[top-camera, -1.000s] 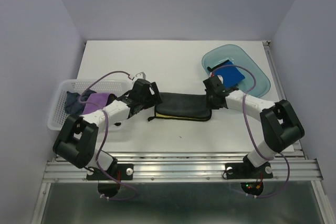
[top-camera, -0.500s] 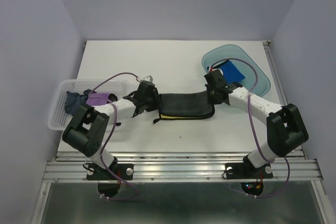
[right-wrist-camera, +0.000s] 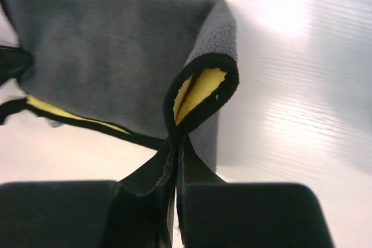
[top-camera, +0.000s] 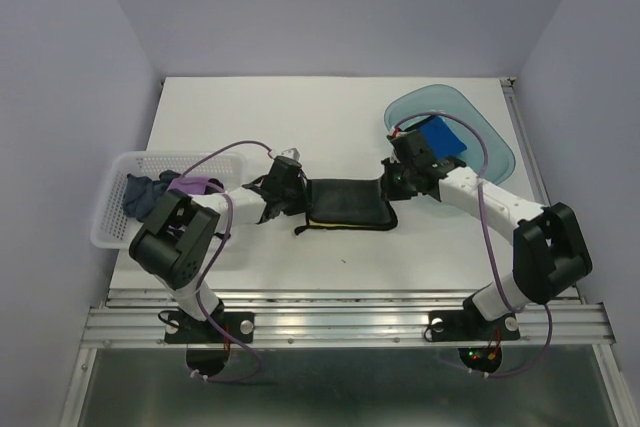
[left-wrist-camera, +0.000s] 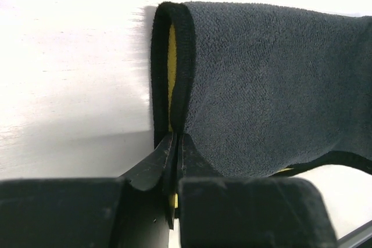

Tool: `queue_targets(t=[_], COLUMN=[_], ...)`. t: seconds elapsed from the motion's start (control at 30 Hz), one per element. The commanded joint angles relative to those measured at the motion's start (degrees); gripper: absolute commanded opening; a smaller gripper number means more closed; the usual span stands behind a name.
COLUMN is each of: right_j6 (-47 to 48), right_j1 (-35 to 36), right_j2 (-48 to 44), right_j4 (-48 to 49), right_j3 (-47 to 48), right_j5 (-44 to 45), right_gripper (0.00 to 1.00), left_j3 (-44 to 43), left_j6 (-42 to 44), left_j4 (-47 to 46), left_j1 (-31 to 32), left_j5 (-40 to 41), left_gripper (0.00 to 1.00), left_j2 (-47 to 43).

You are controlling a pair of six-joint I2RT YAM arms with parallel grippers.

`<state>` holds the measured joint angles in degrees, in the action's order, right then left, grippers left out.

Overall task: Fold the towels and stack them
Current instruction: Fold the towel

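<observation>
A dark grey towel [top-camera: 345, 202] with black edging and a yellow underside lies folded at the table's middle. My left gripper [top-camera: 290, 197] is shut on its left edge; in the left wrist view the fingertips [left-wrist-camera: 176, 140] pinch the black hem of the towel [left-wrist-camera: 261, 85]. My right gripper [top-camera: 395, 182] is shut on the right end, where the hem loops open above the pinch [right-wrist-camera: 176, 140] and shows yellow on the towel [right-wrist-camera: 104, 56]. A bright blue towel [top-camera: 440, 137] lies in the teal tray [top-camera: 495, 152]. A purple towel [top-camera: 195, 185] and a navy towel [top-camera: 140, 192] sit in the white basket [top-camera: 115, 222].
The teal tray stands at the back right, just behind my right arm. The white mesh basket stands at the left edge, beside my left arm. Purple cables loop over both arms. A metal rail runs along the near edge.
My left gripper has gone from open to shut on the grey towel's left edge. Both ends of the towel have drawn inward, so it looks shorter. The right gripper shifted slightly left.
</observation>
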<state>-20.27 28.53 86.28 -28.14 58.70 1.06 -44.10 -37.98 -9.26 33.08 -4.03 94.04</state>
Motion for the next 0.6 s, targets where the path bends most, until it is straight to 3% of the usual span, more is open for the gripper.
queue_targets(t=[0.0,0.1,0.57], right_j6=[-2.66,-5.12,-13.65], right_j1=[0.29,1.08,7.93], right_j2=[-0.68,1.34,14.44], right_j4=[6.77,9.5,15.04], right_j3=[3.88,4.67,13.81], right_j5=[-12.82,-16.61,-17.41], right_gripper=[0.01,0.01,0.01], left_j3=[-1.43,-1.17,0.76], left_j6=[0.1,-0.34,-1.4], left_j4=[-0.5,-0.76,-2.43], left_j1=[0.93,1.11,1.28], left_j5=[-0.54,-0.45,-0.8], left_gripper=[0.04,0.04,0.04], left_j2=[0.62,0.36,-1.05])
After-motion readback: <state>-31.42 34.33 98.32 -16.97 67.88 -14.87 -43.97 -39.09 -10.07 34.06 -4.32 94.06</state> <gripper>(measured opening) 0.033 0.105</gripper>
